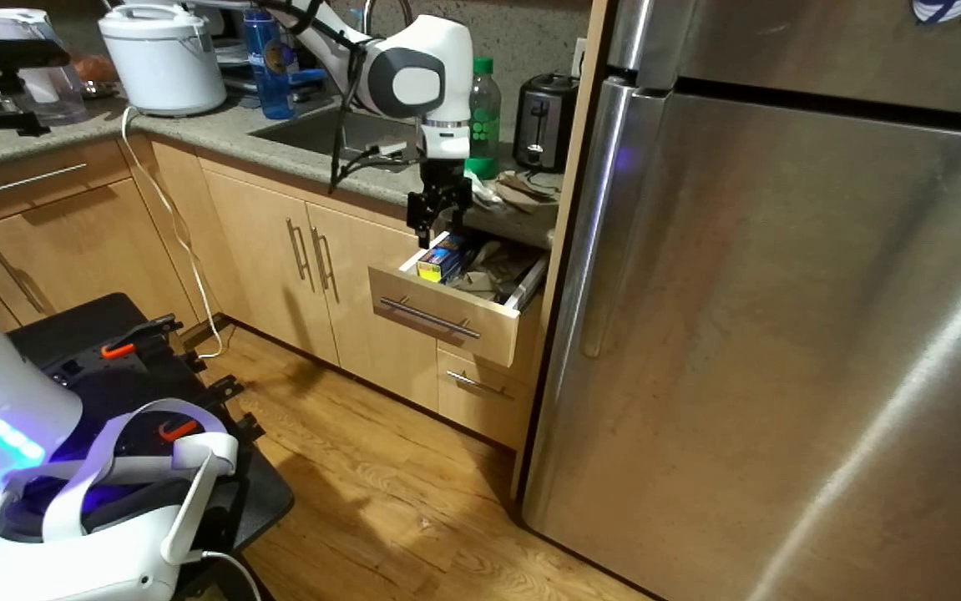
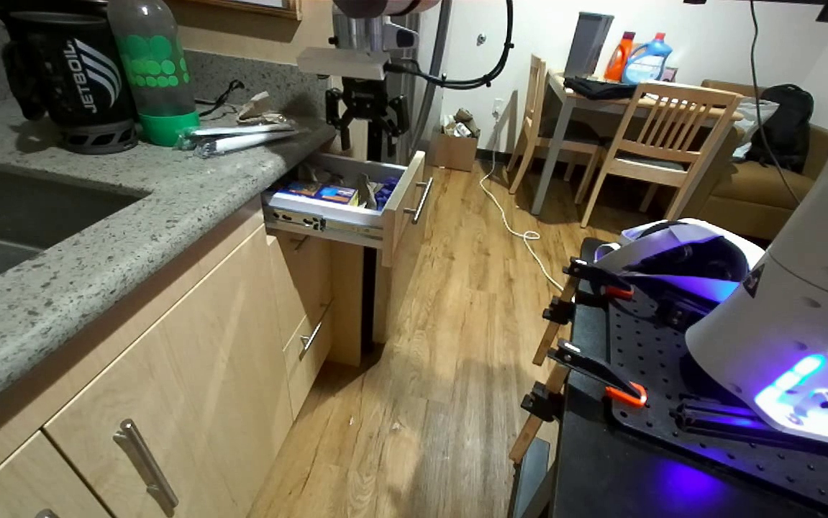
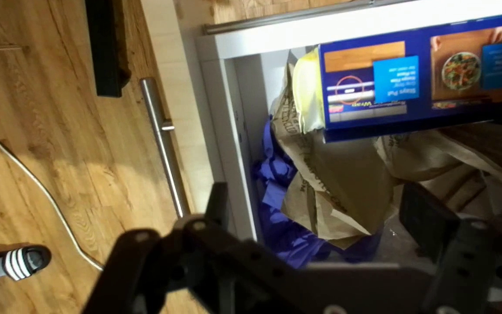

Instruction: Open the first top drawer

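The top drawer (image 1: 455,330) beside the fridge stands pulled out, and it shows in an exterior view (image 2: 401,216) too. Its metal bar handle (image 1: 428,318) is on the front face; it also shows in the wrist view (image 3: 163,144). Inside lie a blue wrap box (image 3: 364,83), brown paper (image 3: 346,174) and a purple bag (image 3: 285,231). My gripper (image 1: 440,227) points down above the open drawer, apart from the handle. In the wrist view its fingers (image 3: 316,203) are spread wide with nothing between them, so it is open.
A lower drawer (image 1: 484,396) below is shut. The fridge (image 1: 764,334) stands close beside the drawer. A green-based bottle (image 2: 162,79), a black Jetboil pot (image 2: 79,79) and wrapped sticks (image 2: 241,138) stand or lie on the counter (image 2: 97,237). A toaster (image 1: 544,125) is at the back.
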